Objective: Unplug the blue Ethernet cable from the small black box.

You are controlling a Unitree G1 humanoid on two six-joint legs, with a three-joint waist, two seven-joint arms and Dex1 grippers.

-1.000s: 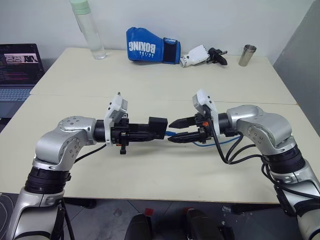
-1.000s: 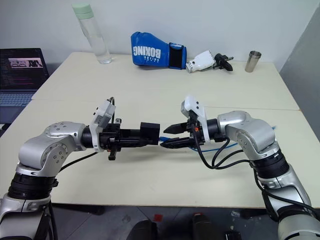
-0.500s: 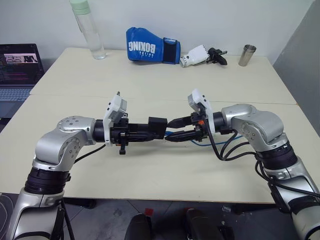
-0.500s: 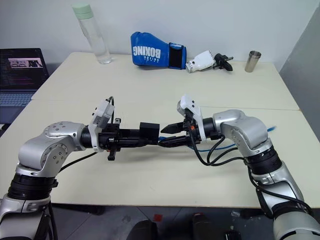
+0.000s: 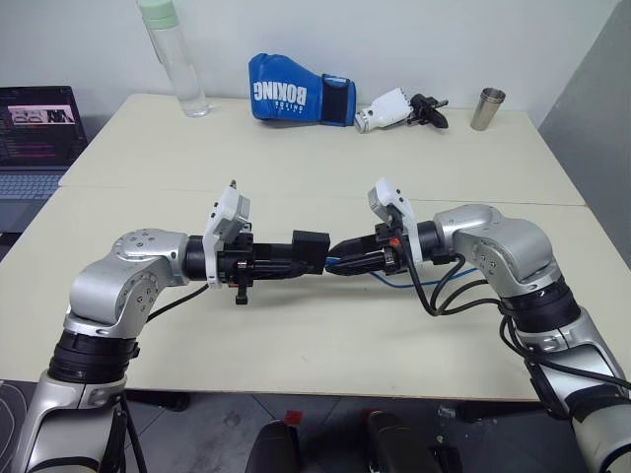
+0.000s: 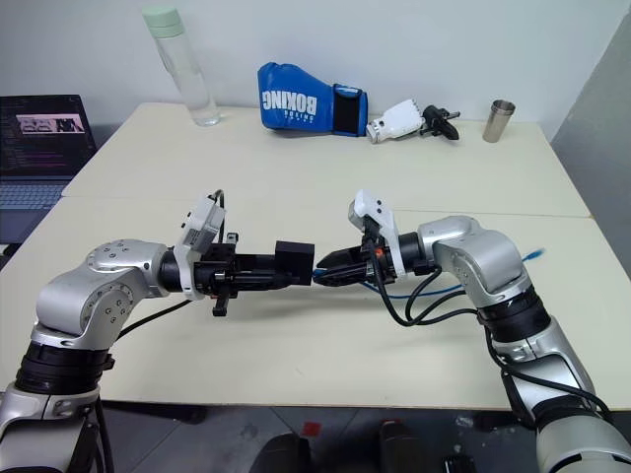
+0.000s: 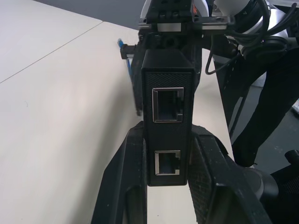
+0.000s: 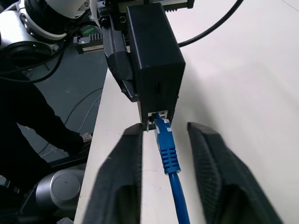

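The blue Ethernet cable point(image 8: 166, 148) is plugged into the end of the small black box point(image 8: 153, 56), which the left gripper point(image 7: 169, 158) holds above the table point(image 5: 296, 168), its fingers point(image 7: 209, 177) clamped on the box's two long sides. The right gripper point(image 8: 164, 154) straddles the cable's blue boot just behind the port, its fingers point(image 8: 122, 172) narrowed around it with a gap showing on each side, so no firm pinch is evident. From there the cord trails back along the right arm toward the table. The cord looks thin, light and limp; pulling on it farther back would likely just bend it. The stiff moulded boot and clear plug appear the better hold, close to the port, with the latch tab probably needing pressure. The box seems rigid, light and securely braced.
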